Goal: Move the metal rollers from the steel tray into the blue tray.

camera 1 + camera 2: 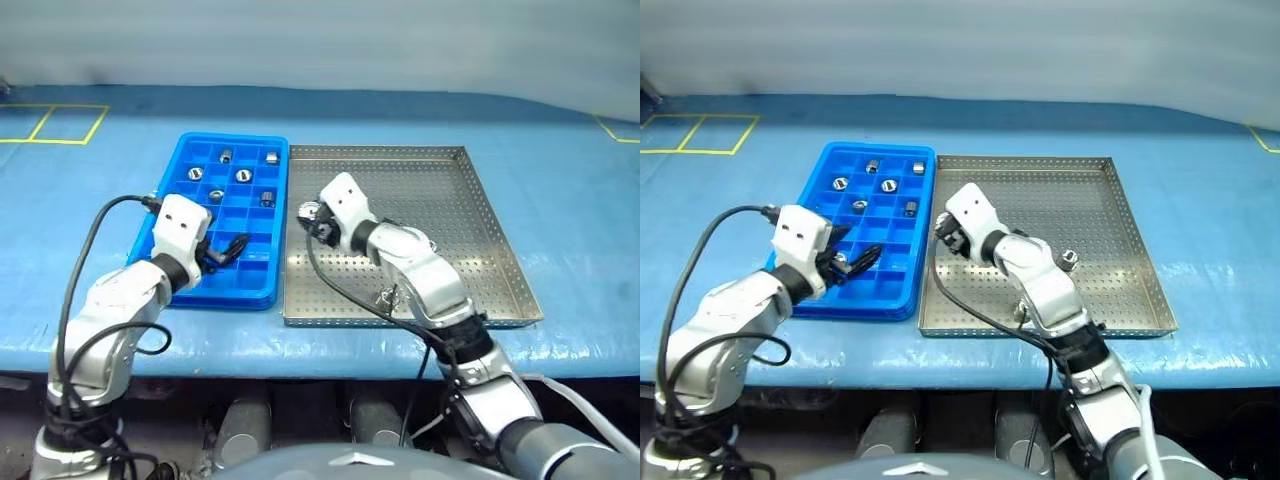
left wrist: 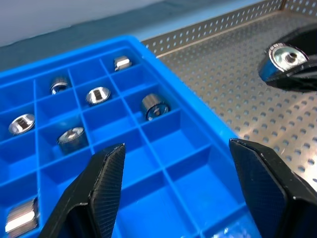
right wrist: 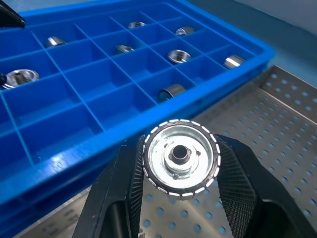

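The blue tray (image 1: 176,262) lies left of the steel tray (image 1: 500,250), rim to rim. Several metal rollers (image 1: 243,175) sit singly in the blue tray's far compartments. My right gripper (image 1: 312,218) hovers over the steel tray's left edge, shut on one roller (image 3: 181,157), whose round face with its central hole shows between the fingers. Another roller (image 1: 1070,259) lies on the steel tray's perforated floor, to the right of my right forearm. My left gripper (image 2: 176,148) hangs open over the blue tray's near compartments with nothing between its fingers (image 2: 106,183).
Both trays rest on a blue-covered table (image 1: 90,200) with yellow floor-tape marks (image 1: 70,125) at the far left. A black cable (image 1: 340,290) from my right arm hangs over the steel tray's near left part.
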You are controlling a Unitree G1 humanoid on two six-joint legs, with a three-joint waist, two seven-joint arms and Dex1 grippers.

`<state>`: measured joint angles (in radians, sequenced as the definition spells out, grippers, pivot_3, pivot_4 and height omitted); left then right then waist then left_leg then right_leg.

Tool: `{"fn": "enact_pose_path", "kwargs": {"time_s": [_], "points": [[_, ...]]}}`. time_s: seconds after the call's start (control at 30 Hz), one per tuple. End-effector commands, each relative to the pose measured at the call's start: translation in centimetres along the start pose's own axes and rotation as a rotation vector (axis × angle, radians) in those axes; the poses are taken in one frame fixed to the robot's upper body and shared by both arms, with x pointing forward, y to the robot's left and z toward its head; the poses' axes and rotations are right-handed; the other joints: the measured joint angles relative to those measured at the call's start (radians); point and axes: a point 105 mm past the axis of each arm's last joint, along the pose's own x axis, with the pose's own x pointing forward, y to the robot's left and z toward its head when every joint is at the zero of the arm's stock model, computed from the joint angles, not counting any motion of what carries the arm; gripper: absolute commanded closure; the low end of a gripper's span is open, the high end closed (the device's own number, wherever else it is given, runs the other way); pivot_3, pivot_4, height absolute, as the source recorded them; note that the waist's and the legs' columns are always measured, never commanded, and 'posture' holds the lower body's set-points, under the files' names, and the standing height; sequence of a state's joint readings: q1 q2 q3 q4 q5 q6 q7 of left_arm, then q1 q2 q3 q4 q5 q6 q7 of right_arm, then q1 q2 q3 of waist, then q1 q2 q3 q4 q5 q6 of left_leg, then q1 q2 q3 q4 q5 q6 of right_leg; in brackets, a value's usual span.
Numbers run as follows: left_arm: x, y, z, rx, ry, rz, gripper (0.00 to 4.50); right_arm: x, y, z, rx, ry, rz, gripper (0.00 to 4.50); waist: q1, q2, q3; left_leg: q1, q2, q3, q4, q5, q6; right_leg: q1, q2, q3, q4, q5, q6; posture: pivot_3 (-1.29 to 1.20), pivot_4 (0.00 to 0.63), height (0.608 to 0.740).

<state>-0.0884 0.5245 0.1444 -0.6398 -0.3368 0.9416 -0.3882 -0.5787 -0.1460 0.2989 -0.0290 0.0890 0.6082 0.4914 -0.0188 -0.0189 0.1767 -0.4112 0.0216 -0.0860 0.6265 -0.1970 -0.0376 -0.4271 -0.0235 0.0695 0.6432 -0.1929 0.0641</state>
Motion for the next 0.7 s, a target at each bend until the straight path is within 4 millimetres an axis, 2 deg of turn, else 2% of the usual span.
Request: {"fn": "enact_pose_path", "kwargs": {"time_s": [0.03,0.27,0.4,0.6,0.63,0.7], "points": [[-1.4,0.1,0.6,0.021,-0.020,0.028,0.86,1.6,0.4,2.6,0.029,-0.132,0.080,2.52,0.009,0.000,0.000,0.000,0.000,0.000,0.000,0.000,0.000,0.000,0.000,0.000,0.000,0.000,0.000,0.22,0.150,0.740],[-2.4,-1.4,0.2,-0.020,-0.039,0.037,0.86,5.7,1.5,2.8,0.075,-0.133,0.169,2.52,0.048,0.000,0.000,0.001,0.000,-0.001,0.000,0.000,0.000,0.001,0.000,-0.001,0.000,0.000,-0.001,0.33,0.150,0.740],[-2.4,-2.0,0.0,-0.042,-0.047,0.039,0.86,6.9,1.8,1.9,0.066,-0.095,0.185,2.52,0.068,0.000,0.000,0.001,0.001,-0.001,-0.001,0.000,-0.001,0.000,0.001,-0.002,0.001,-0.001,-0.002,0.35,0.150,0.740],[-2.2,-2.1,-0.4,-0.058,-0.031,0.043,0.86,7.4,1.3,1.5,0.102,-0.093,0.170,2.52,0.086,0.000,0.000,0.001,0.001,-0.001,-0.002,0.000,-0.001,0.000,0.001,-0.002,0.000,-0.001,-0.003,0.35,0.150,0.740],[-2.1,-2.1,-0.4,-0.059,-0.032,0.041,0.86,7.4,1.2,1.5,0.101,-0.094,0.169,1.99,0.087,0.000,0.000,0.001,0.001,-0.001,-0.002,0.000,-0.001,0.000,0.001,-0.002,0.000,-0.001,-0.003,0.34,0.150,0.740],[-1.7,-2.3,-0.4,-0.058,-0.031,0.030,0.86,7.4,0.7,1.6,0.100,-0.105,0.149,1.43,0.089,0.000,0.000,0.001,0.001,-0.001,-0.002,0.000,-0.001,0.000,0.001,-0.002,0.000,-0.001,-0.003,0.34,0.150,0.740]]}}
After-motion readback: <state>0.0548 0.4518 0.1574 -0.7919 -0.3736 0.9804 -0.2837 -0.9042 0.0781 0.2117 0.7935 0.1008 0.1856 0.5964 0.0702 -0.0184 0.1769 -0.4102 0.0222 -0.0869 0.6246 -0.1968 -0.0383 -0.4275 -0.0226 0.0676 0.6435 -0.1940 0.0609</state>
